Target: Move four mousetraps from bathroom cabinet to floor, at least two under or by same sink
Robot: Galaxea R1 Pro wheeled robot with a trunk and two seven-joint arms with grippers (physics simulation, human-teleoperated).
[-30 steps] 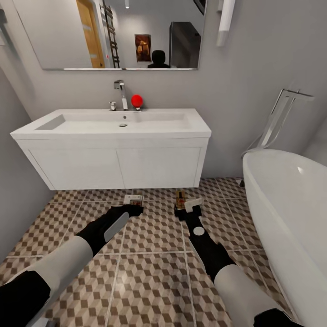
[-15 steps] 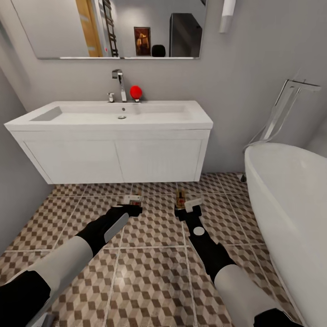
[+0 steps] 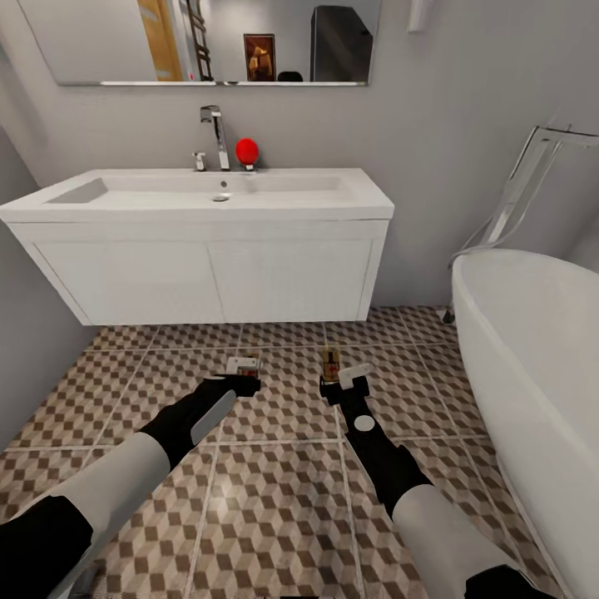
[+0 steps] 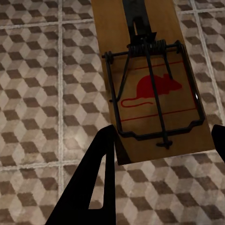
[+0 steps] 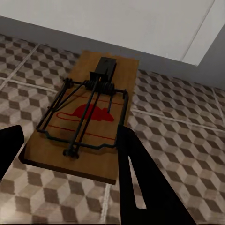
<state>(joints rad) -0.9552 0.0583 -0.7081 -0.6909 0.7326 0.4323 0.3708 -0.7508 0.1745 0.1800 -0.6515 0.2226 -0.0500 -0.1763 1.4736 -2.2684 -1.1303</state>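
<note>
Two mousetraps show, flat brown wooden slabs with dark wire and a red mouse print. One mousetrap point(image 3: 245, 364) point(image 4: 150, 89) sits between the fingers of my left gripper point(image 3: 242, 381) point(image 4: 161, 140), which is shut on its near end. My right gripper point(image 3: 341, 384) point(image 5: 70, 140) is shut on the other mousetrap point(image 3: 331, 363) point(image 5: 84, 117). Both traps hang a little above the bathroom floor point(image 3: 283, 491), just in front of the white wall-hung sink point(image 3: 208, 200). The cabinet is in view.
A white bathtub point(image 3: 532, 349) fills the right side, with a chrome floor-standing tap point(image 3: 520, 195) behind it. A grey wall point(image 3: 25, 349) closes the left. A faucet point(image 3: 216, 137) and a red ball point(image 3: 246, 150) sit on the sink, under a mirror point(image 3: 208, 42).
The whole head view has shifted: the sink and mirror sit higher in the picture and more floor shows. Both arms and their traps keep the same place in the picture.
</note>
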